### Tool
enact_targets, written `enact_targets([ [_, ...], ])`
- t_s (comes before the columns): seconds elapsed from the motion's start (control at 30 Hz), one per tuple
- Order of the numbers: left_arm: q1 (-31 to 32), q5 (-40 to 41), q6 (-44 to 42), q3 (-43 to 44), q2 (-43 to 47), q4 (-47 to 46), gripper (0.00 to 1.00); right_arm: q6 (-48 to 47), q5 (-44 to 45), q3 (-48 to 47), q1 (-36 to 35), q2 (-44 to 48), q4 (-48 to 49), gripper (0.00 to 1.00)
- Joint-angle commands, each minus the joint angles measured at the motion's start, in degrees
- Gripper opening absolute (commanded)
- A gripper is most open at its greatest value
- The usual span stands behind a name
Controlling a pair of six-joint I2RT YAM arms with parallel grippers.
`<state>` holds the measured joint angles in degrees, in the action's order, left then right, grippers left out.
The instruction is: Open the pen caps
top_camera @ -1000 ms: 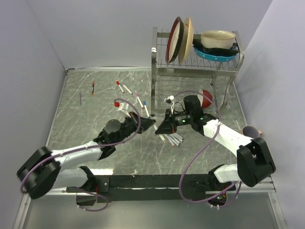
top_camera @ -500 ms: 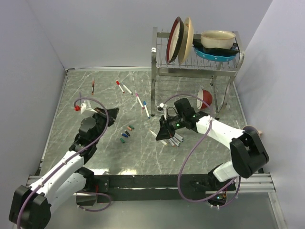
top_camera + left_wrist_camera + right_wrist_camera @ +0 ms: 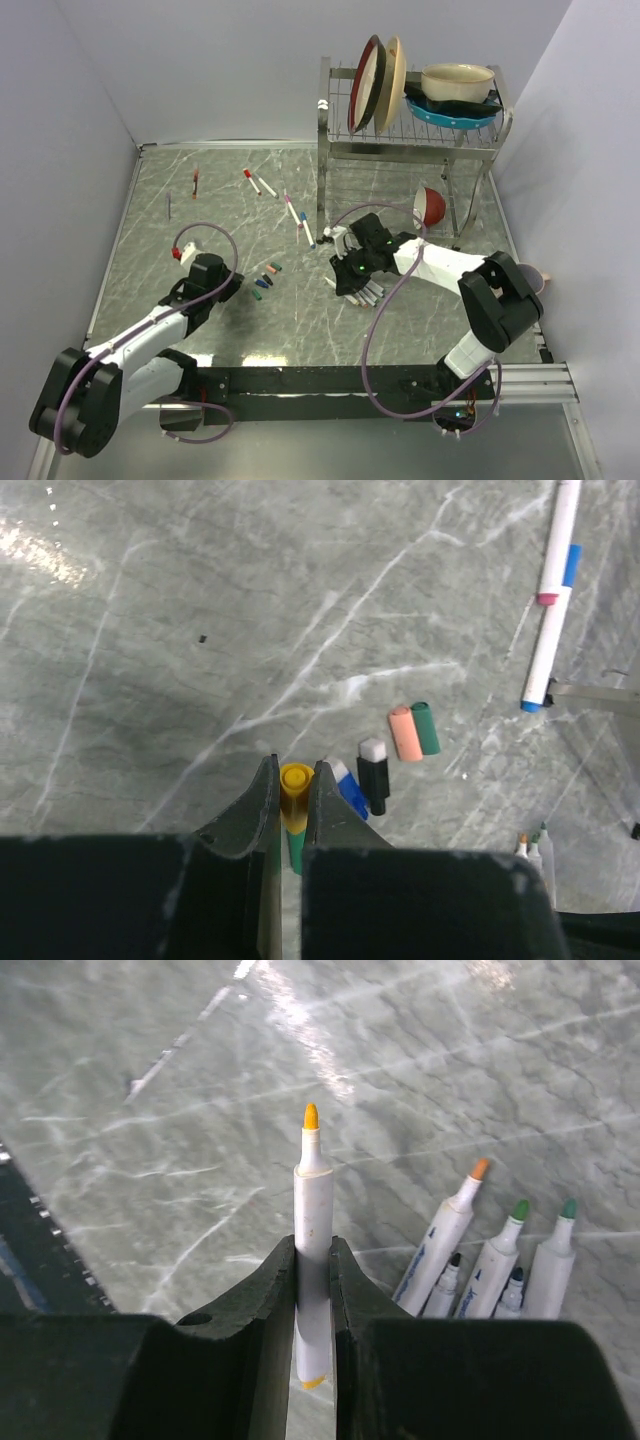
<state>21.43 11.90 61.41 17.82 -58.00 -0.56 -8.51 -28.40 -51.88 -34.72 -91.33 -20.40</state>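
Pinched between the all-but-closed jaws of the left gripper (image 3: 292, 770): a yellow cap (image 3: 294, 783), seen end-on from the wrist, low over the grey marbled desk (image 3: 150, 630). Cannot tell whether it touches the surface. Something green directly beneath it, mostly hidden by the jaws.

Just beyond, loose on the desk a little left of its middle: a blue cap (image 3: 345, 786), a black cap (image 3: 373, 777) with a white end, a salmon cap (image 3: 403, 734) and a green cap (image 3: 426, 727). The last two lie side by side, touching. Further toward the far edge lie two capped pens (image 3: 545, 645), one with a pink cap, the other with a blue cap.

Clamped in the narrow-set jaws of the right gripper (image 3: 313, 1250): a yellow-tipped marker (image 3: 311, 1190), uncapped, nib pointing away from the wrist. Held above the desk near its middle, toward the right edge. Lying just beside it, a row of uncapped markers (image 3: 450, 1230) – one orange nib, two green, and two smaller dark ones tucked between.

Nearer the far edge, well apart from both arms, a red-capped pen (image 3: 252, 181). At the far right corner, a dish rack (image 3: 410, 143) loaded with plates and bowls, and under it a red bowl (image 3: 432, 205).
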Motion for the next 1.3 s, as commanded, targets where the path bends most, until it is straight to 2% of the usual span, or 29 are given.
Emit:
enact_targets([
  [0.0, -0.42, 1.11, 1.26, 1.77, -2.11, 1.77, 0.04, 0.43, 7.04, -2.88, -1.92, -0.69, 0.01, 0.07],
  [0.3, -0.60, -1.09, 2.75, 2.56, -7.65, 1.09, 0.10, -0.10, 14.77, -3.85, -5.27, -2.19, -0.43, 0.15],
  [0.43, -0.51, -2.23, 2.14, 3.18, -9.15, 1.00, 0.12, -0.63, 17.06, -3.93, -5.80, -2.19, -0.43, 0.23],
  [0.63, -0.51, -2.85, 1.26, 4.67, -9.59, 1.96, 0.34, -1.15, 19.70, -4.02, -6.32, -1.57, -0.25, 0.32],
  [0.67, -0.51, -2.76, 1.17, 4.85, -9.16, 2.22, 0.40, -1.15, 19.88, -4.02, -6.15, -1.40, -0.25, 0.32],
  [0.73, -0.51, -2.50, 0.56, 5.20, -8.54, 3.10, 0.45, -1.42, 20.31, -4.11, -6.15, -0.78, -0.34, 0.33],
  [0.77, -0.51, -2.41, 0.38, 5.55, -7.75, 3.54, 0.52, -1.51, 20.40, -4.11, -6.24, -0.52, -0.34, 0.34],
  [0.93, -0.60, -0.04, -2.42, 7.66, -5.38, 6.70, 0.68, -2.65, 20.93, -4.11, -6.06, 2.29, -0.34, 0.34],
  [1.0, -0.95, 0.67, -3.92, 9.24, -4.41, 7.85, 0.78, -4.31, 20.41, -4.46, -6.06, 3.43, -0.78, 0.34],
  [1.13, -4.80, -4.24, -12.25, 11.53, -3.53, 4.26, 0.92, -10.02, 14.27, -7.35, -4.49, 5.80, -6.30, 0.34],
  [1.17, -5.78, -6.43, -13.41, 13.10, -3.96, 3.64, 0.95, -11.16, 9.29, -7.80, -3.09, 6.33, -8.58, 0.33],
  [1.27, -10.87, -11.62, -17.89, 17.66, -7.28, 1.97, 0.98, -14.94, 2.15, -8.07, 0.08, 9.23, -10.79, 0.34],
])
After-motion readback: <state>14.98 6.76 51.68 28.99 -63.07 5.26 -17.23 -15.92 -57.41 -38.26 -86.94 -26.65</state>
